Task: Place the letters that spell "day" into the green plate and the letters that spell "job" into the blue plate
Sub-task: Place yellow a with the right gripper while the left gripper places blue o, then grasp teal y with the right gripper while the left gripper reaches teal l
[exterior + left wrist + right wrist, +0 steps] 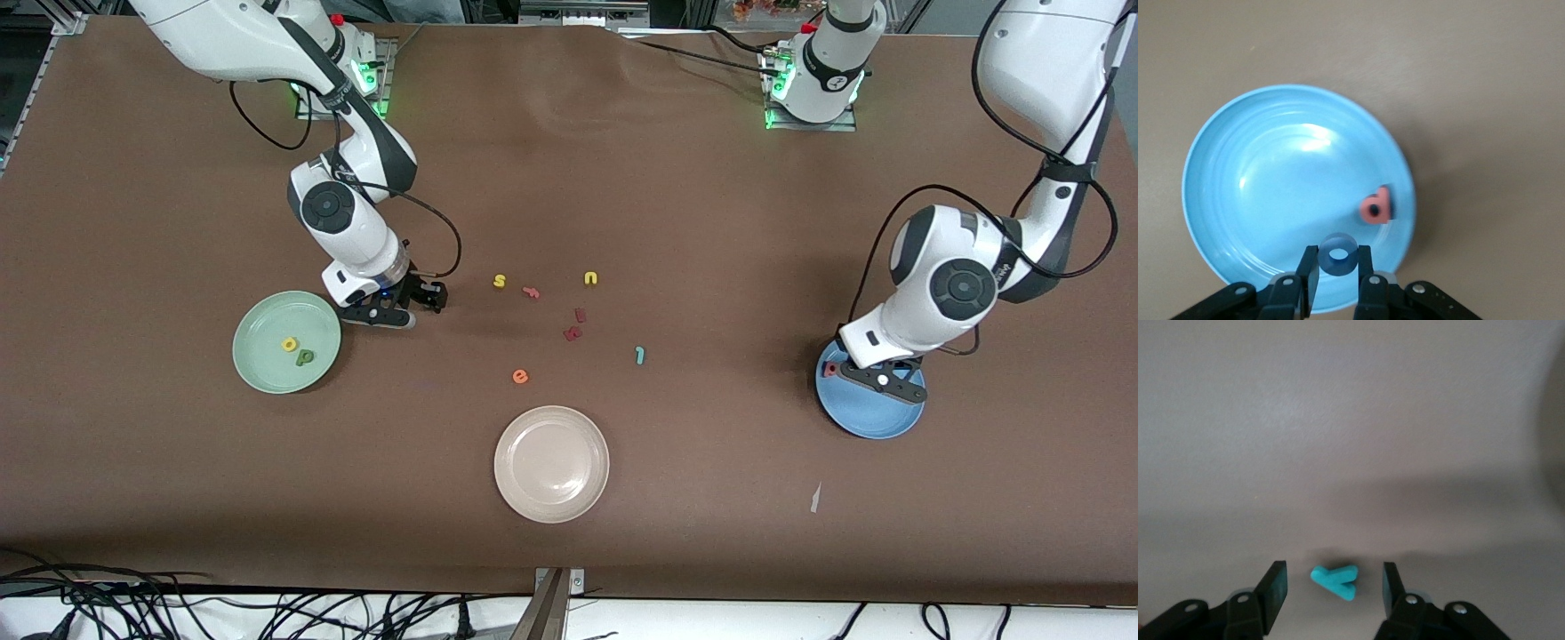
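My left gripper [883,380] hangs over the blue plate [876,418], shut on the blue o [1327,263], which sits between both pads above the plate [1271,187]. The pinkish-red b [1376,208] lies in that plate, near its rim [829,369]. My right gripper [404,305] is low over the table beside the green plate [258,356], open, its fingers either side of the light teal y [1336,580] without touching it. The yellow a [290,344] and dark green d [305,357] lie in the green plate. The teal j [638,355] lies on the table mid-way between the arms.
Loose letters lie mid-table: a yellow s [500,281], a yellow u [590,278], an orange e [520,376], two dark red pieces [573,333] and a small pink one [531,292]. A beige plate [551,462] sits nearer the front camera.
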{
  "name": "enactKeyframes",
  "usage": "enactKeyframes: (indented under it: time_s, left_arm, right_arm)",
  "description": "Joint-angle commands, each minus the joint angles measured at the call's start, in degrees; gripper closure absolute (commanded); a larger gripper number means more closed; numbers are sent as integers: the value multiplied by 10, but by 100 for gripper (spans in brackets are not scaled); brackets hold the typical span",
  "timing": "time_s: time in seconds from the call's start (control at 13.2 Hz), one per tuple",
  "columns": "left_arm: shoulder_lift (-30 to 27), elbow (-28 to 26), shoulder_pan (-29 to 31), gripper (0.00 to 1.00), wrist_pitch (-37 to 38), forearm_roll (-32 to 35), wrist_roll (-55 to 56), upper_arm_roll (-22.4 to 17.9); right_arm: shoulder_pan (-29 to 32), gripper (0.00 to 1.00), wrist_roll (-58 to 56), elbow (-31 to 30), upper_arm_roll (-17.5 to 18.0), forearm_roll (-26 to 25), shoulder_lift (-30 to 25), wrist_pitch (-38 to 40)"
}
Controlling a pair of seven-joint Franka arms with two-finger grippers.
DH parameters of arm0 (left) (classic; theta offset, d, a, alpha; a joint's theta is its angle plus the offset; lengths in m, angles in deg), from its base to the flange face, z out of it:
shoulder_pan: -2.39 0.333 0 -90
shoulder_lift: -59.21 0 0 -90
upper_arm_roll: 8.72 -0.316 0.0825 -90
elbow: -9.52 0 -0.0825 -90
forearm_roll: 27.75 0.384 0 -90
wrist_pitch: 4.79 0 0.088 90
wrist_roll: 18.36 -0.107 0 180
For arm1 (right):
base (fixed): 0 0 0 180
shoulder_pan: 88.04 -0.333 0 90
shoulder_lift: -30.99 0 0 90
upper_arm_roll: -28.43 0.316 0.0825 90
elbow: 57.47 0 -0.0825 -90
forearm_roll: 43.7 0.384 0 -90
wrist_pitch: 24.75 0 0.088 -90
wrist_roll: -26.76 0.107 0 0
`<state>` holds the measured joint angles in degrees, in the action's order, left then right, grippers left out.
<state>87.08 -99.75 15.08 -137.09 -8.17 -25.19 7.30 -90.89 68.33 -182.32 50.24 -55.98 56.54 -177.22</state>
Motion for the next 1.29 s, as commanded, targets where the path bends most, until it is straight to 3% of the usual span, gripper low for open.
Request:
enactKeyframes:
  time_s: [0.0, 0.15, 0.38, 0.76, 1.21]
  left_arm:
    - [12, 25, 1, 0, 16, -17, 30, 12]
    - [19, 55, -16, 0, 46, -94, 48, 13]
    - [35, 85, -59, 0, 51, -154, 103, 13]
    - [74, 139, -193, 0, 51, -150, 266, 10]
    - [122, 203, -274, 0, 50, -133, 306, -10]
  right_arm:
    - [-24, 34, 29, -14, -11, -7, 3, -20]
    - [-24, 34, 30, -18, -15, -24, 5, -23]
    - [-24, 34, 30, -36, -26, -35, 7, -44]
    - [-39, 34, 44, -37, -27, -35, 13, -46]
    - [-45, 34, 44, -37, -42, -60, 21, -56]
